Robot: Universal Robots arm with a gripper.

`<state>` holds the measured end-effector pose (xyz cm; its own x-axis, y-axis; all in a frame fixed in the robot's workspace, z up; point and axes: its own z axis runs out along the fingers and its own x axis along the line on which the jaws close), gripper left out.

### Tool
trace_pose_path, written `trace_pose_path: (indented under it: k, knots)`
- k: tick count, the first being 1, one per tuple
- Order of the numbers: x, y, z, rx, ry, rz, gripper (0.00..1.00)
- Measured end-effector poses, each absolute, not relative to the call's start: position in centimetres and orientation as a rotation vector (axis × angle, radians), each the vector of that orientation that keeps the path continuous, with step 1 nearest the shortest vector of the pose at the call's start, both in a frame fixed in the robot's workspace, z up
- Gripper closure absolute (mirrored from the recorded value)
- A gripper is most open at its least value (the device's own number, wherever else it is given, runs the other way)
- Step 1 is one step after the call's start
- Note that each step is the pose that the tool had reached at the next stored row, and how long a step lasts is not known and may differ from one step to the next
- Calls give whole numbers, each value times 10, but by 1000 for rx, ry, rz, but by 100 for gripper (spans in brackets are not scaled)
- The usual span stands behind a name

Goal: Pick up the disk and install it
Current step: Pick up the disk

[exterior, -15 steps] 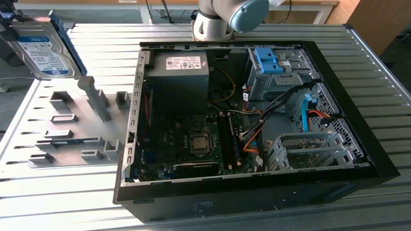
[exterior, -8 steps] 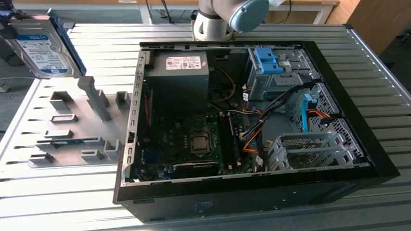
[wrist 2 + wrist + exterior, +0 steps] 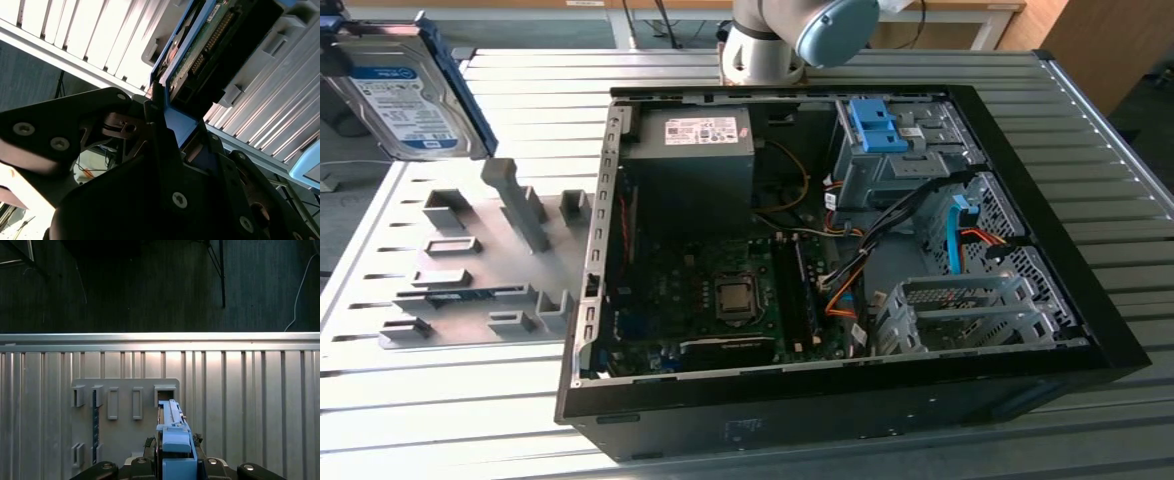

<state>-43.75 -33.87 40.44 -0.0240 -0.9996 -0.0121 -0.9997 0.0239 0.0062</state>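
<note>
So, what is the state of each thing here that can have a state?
disk: held in the air, not installed.
gripper: shut on the disk's blue carrier.
computer case: lying on its side, open.
drive cage: looks empty.

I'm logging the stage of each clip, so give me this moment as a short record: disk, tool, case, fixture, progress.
disk: held off the table, label showing, at the exterior view's left of the computer case
tool: shut on the disk's blue carrier frame
computer case: open, lying on the slatted table
fixture plate: grey, beside the case; seen behind the disk in the first wrist view
progress: disk picked up, not yet in the case
</note>
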Motion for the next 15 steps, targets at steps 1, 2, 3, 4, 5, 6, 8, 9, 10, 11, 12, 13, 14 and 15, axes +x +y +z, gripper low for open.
trace_pose_path:
  k: [1,2,3,4,5,6,8,9,10,11,12,13,14,15]
  knots:
    - [-438,-339,405,-2192,2245,20,63]
    - [-438,-339,406,-2192,2245,20,63]
    - [-438,-339,406,-2192,2245,20,63]
    - [-437,-339,407,-2192,2245,20,63]
    - [-437,-339,408,-2192,2245,20,63]
    - [-437,-339,409,-2192,2245,20,63]
    - [-438,-339,410,-2192,2245,20,63]
    - [-438,-339,411,-2192,2245,20,63]
    - [-438,-339,412,-2192,2245,20,63]
    - [-438,-339,413,-2192,2245,20,63]
    - [-438,-339,414,-2192,2245,20,63]
    - [-438,-339,414,-2192,2245,20,63]
    - [-438,-339,415,-2192,2245,20,63]
    - [-438,-339,416,-2192,2245,20,63]
